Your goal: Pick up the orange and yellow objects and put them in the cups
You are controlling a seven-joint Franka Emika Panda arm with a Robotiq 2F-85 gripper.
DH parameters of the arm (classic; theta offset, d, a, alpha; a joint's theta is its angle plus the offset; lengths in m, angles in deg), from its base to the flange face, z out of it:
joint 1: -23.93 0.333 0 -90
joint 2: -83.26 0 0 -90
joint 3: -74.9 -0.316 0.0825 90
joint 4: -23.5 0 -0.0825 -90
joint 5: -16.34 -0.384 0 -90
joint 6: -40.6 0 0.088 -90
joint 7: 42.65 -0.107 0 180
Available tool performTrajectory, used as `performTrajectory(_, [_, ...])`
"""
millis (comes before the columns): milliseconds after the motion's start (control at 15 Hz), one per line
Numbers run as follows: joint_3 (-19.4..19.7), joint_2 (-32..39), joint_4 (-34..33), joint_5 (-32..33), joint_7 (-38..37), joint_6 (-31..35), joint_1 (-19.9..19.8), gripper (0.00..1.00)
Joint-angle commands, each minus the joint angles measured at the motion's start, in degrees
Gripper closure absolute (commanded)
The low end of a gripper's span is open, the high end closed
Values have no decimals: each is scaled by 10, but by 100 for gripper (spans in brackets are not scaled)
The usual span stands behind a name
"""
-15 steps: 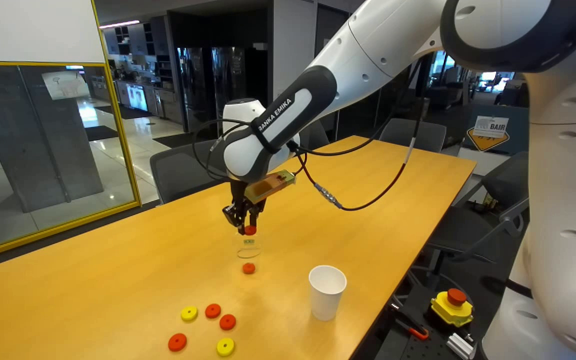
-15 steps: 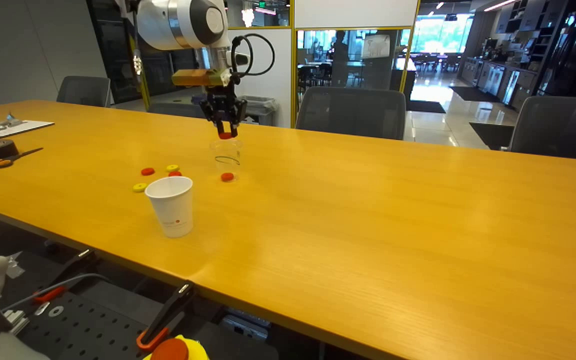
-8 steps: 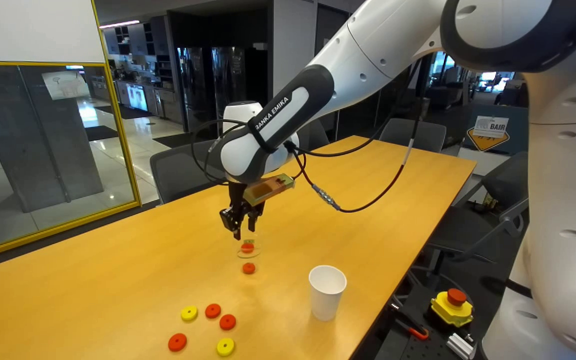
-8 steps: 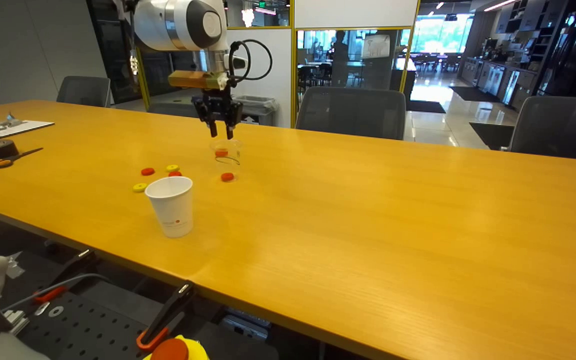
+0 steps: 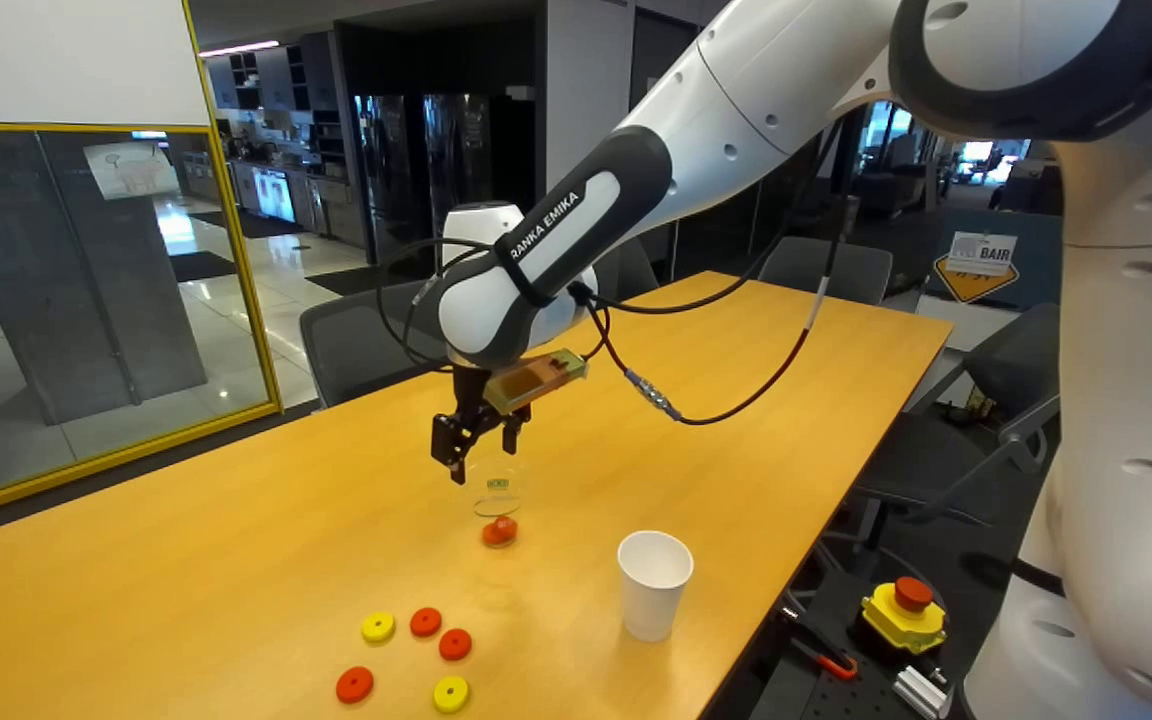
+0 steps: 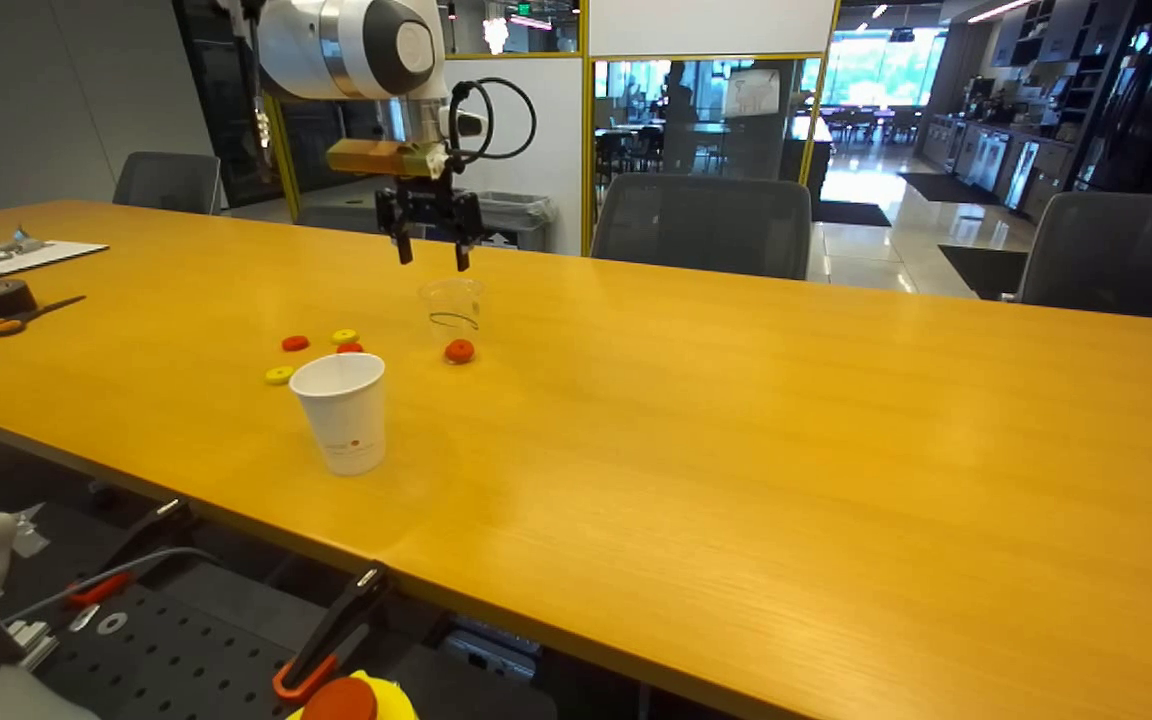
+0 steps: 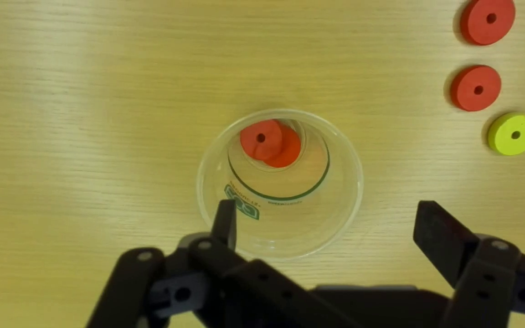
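Gripper point(image 6: 434, 258) hangs over the clear cup point(image 7: 290, 228), fingers point(image 7: 442, 241) well apart, nothing between them; spread that way presumably to let a disc fall in, so I'd call this step a release. Two orange discs point(image 7: 261, 137) sit at the cup's bottom, one overlapping the other, likely since nothing guides them flat. The fingertips are clear of the rim; still, lifting before any sideways move seems wise, as the cup could tip. Left to do: three loose orange discs point(image 5: 355, 685) and two yellow discs point(image 5: 378, 627), lying flat and apart on the table point(image 6: 736, 450), which should let the fingers straddle each, though two orange ones are close neighbours. White cup point(image 5: 651, 605) stands upright near the table edge, probably for yellow; its bottom isn't visible.
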Motion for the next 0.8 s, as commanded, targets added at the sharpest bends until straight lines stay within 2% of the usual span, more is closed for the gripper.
performTrajectory(0, [-18, -45, 50, 10, -23, 25, 25, 0])
performTrajectory(400, [-59, -31, 83, 23, -67, 76, 81, 0])
performTrajectory(733, [-62, 33, 45, 35, -88, 89, 114, 0])
